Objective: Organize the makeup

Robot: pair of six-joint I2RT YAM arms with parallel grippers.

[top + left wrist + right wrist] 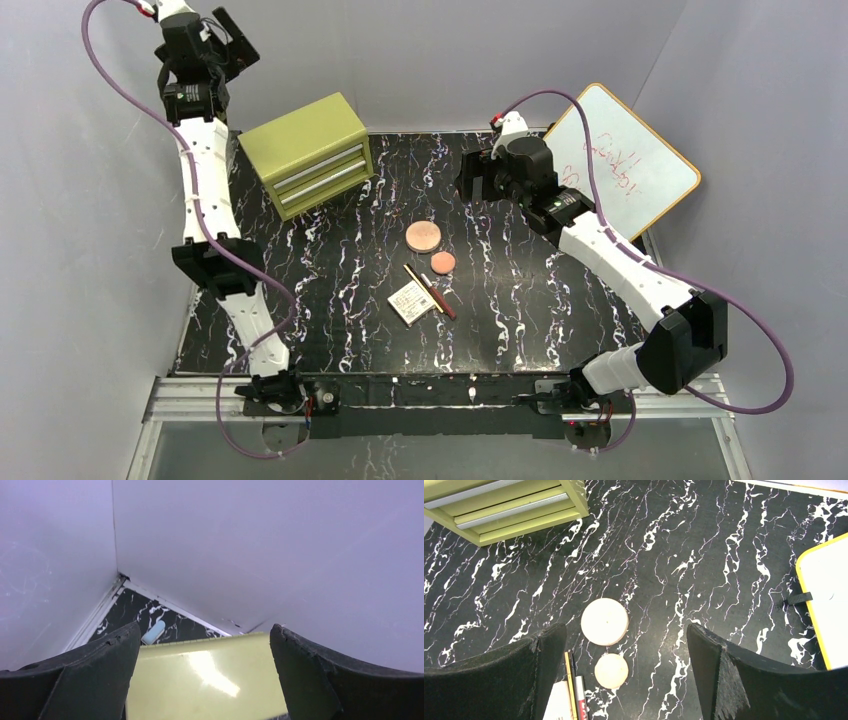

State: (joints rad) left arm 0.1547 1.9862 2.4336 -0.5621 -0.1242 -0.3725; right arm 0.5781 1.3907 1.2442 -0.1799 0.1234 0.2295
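The makeup (423, 237) is clustered centrally on the black marbled desk (540, 290), where the thin gold pencil (417, 285) and dark red pencil (441, 299), laid side by side, could be pinched together by the right tool (624, 630), held wide open and empty like the left tool (205, 632).

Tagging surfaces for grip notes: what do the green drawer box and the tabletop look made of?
Drawer box: likely painted sheet metal with a satin olive finish; there is glare on its top, and it has silvery drawer pulls. Tabletop: black with white veining, a marble look; real stone or a printed sheet, cannot tell.
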